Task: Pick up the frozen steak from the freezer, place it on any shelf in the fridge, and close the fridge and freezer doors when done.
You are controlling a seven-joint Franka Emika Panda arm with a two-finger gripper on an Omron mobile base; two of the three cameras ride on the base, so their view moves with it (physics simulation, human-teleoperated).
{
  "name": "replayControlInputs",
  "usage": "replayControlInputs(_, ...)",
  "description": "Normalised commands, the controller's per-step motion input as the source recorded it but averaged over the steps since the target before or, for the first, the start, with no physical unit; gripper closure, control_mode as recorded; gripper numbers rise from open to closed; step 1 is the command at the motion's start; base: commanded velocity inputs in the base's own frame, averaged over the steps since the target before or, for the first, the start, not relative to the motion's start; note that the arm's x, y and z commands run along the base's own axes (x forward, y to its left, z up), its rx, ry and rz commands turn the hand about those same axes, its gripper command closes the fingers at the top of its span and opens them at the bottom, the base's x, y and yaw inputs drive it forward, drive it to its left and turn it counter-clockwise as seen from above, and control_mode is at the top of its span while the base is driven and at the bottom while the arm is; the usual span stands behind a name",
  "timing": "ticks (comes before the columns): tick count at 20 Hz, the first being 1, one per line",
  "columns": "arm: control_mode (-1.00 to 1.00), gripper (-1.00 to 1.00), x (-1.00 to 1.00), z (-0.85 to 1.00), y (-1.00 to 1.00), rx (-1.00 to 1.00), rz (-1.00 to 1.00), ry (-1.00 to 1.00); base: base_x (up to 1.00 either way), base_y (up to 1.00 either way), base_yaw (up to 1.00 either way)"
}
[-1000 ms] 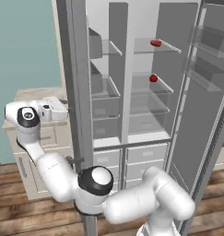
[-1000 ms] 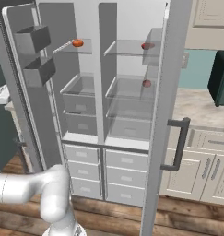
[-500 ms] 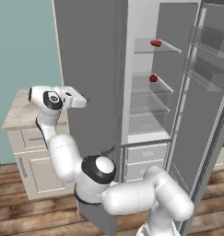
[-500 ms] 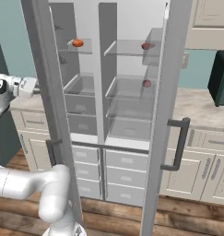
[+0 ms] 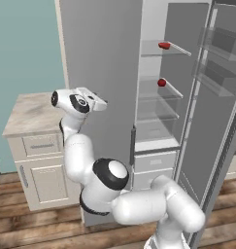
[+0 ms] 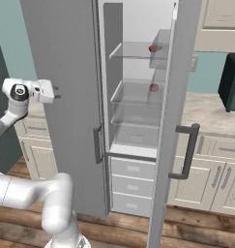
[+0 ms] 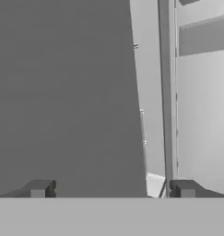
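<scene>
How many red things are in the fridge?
2: the frozen steak on the top glass shelf, and a round red ball one shelf below. The closed door could hide more.

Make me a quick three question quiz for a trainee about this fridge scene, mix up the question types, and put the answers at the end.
1. True or false: the freezer door stands wide open.
2. Multiple choice: the frozen steak lies on A) the countertop, B) the top glass shelf of the fridge, C) the floor.
3. Fill in the blank: the gripper faces the grey door panel with its fingers ____ and nothing between them.

Key
1. False: it looks shut or nearly so, while the fridge door stands open.
2. B, with a round red item on the shelf below.
3. Apart.
</scene>
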Motion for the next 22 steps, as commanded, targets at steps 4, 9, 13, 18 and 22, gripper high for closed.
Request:
replayControlInputs(4, -1.0, -1.0, 0.58, 0.0, -1.0, 0.11, 0.18, -0.05, 0.0, 0.0, 0.0)
replayControlInputs(9, -1.0, -1.0, 0.3, 0.02, -0.63, 0.08, 0.17, 0.02, 0.0, 0.0, 0.0)
replayControlInputs(13, -1.0, -1.0, -0.95, 0.48, 0.0, 0.15, 0.03, 0.11, 0.0, 0.0, 0.0)
replayControlInputs(18, -1.0, -1.0, -1.0, 0.78, -0.07, 0.17, 0.08, 0.13, 0.0, 0.0, 0.0)
replayControlInputs(22, -1.0, -1.0, -1.0, 0.38, -0.58, 0.21, 0.21, 0.05, 0.0, 0.0, 0.0)
